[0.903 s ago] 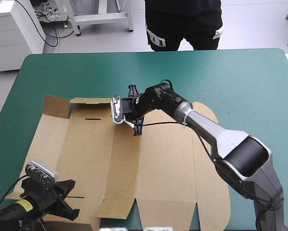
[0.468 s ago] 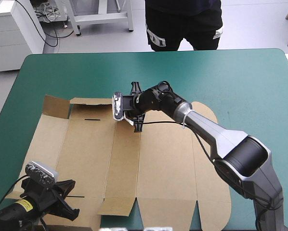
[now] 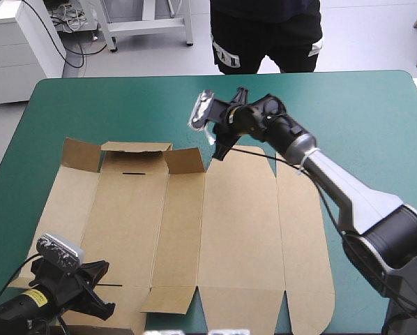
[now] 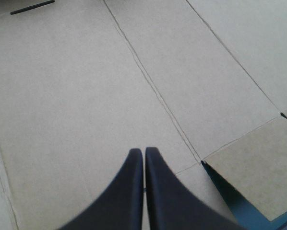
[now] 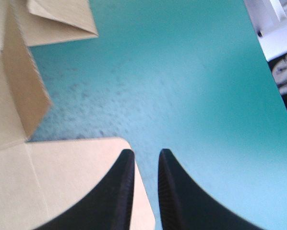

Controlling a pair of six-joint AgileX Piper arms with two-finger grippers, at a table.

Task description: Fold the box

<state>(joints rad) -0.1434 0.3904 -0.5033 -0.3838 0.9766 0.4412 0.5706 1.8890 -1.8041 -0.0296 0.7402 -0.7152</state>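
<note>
Looking along the edges first, we find the teal-green table [image 3: 125, 98] bare across its whole far strip and down its right side, so the widest room lies there. The box [image 3: 243, 230] runs close to the table's left edge. Its near flaps reach the near edge, leaving little cover showing on those two sides.

Our right gripper [image 3: 219, 136] hangs over the far edge of the box, where the board ends and the cover begins. In the right wrist view its black fingers [image 5: 124, 191] stand a narrow gap apart with nothing between them. A rounded brown corner lies under them and bare cover lies ahead.

Our left gripper [image 3: 97, 289] sits low at the near left corner of the box. In its wrist view the two fingers meet tip to tip over the flat board, gripping nothing that we can see. They do not touch the board.

The box is a cut brown sheet lying mostly flat, creased into long panels. Three far flaps [image 3: 184, 160] along its far left edge stand raised, and a thin slot [image 3: 133, 172] shows just below the middle one. The rightmost panel has rounded corners. At the near edge one flap [image 3: 167, 300] lifts a little, throwing a shadow.
</note>
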